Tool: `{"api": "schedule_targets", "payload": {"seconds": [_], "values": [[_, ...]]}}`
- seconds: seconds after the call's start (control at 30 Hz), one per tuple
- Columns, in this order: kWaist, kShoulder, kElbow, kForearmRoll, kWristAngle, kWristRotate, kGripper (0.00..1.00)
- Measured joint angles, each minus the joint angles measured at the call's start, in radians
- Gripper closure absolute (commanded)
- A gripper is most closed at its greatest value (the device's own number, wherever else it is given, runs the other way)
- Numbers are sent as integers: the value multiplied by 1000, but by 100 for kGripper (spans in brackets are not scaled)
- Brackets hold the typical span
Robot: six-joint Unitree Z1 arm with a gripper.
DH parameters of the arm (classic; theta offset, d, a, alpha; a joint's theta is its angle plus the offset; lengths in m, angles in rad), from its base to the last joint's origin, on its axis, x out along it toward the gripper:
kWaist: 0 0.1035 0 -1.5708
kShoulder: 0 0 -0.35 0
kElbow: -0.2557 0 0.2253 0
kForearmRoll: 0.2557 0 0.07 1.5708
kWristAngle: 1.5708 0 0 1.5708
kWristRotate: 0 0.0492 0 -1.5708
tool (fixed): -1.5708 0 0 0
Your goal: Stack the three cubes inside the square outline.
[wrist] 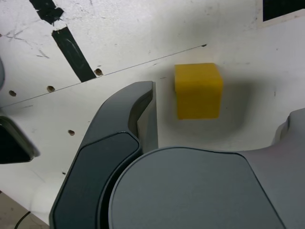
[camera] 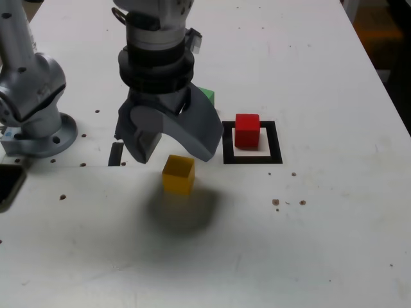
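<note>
With our gripper (camera: 168, 142) spread wide above the yellow cube (camera: 178, 174), we judge it light, rigid, best pinched across two opposite flat faces

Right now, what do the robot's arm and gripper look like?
The arm is silver-grey metal on a round bolted base. Its wrist is a ribbed black ring under a silver collar, with a cable beside it. The gripper has two broad, curved, dark grey plastic fingers, smooth and unmarked.
</note>
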State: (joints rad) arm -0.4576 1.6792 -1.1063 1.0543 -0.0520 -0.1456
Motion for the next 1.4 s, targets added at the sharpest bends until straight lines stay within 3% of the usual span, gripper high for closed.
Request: {"api": "schedule_targets", "payload": {"seconds": [0.5, 0.73, 1.4], "values": [[-3, 13, 16, -5, -15, -3, 3], [-3, 36, 56, -58, -44, -3, 3], [-3, 79, 96, -115, -70, 0, 6]]}}
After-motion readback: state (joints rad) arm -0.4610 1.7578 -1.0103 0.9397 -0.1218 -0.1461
